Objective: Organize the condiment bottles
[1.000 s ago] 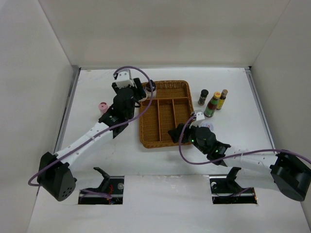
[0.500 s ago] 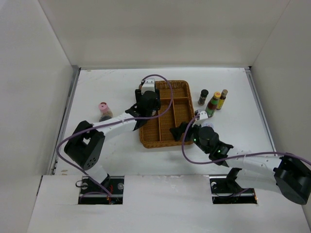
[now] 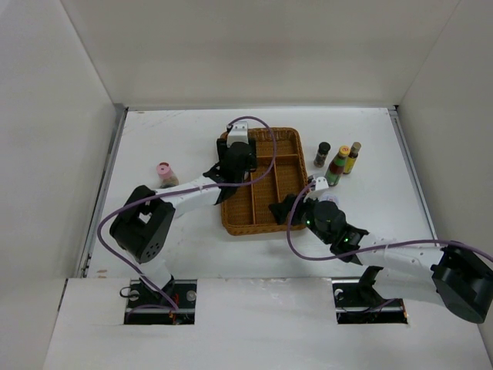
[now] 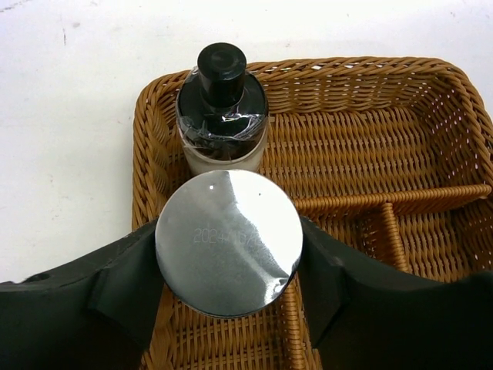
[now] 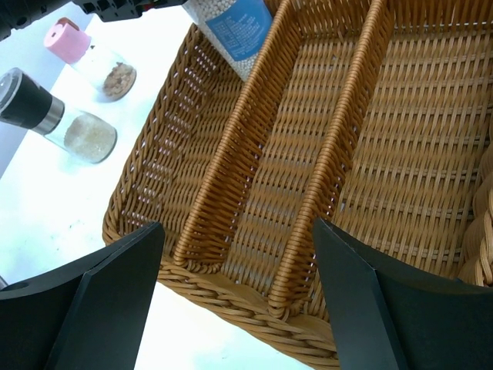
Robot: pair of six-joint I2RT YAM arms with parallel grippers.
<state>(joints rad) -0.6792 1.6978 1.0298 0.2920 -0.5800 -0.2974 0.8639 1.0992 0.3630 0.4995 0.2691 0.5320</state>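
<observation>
My left gripper [image 4: 228, 258] is shut on a silver-capped jar [image 4: 228, 243] with a blue label [image 5: 231, 27]. It holds the jar over the left side of the brown wicker tray [image 3: 286, 139]; in the top view it [image 3: 235, 160] hides the jar. A black-capped bottle [image 4: 222, 108] stands in the tray's far-left corner. My right gripper [image 5: 237, 231] is open and empty over the tray's near edge [image 5: 231, 297], also seen from above [image 3: 285, 206]. Three bottles stand right of the tray: dark cap [image 3: 322, 154], yellow cap [image 3: 337, 166], tan cap [image 3: 352, 157].
A pink-capped jar [image 3: 163, 173] and a dark-capped glass bottle [image 5: 54, 123] stand on the table left of the tray. The tray's three long compartments [image 5: 308, 154] hold nothing. White walls close in the table at the left, back and right.
My left gripper has moved right, from beside the tray's left rim to over the tray, carrying the silver-capped jar. The right gripper has shifted only slightly.
</observation>
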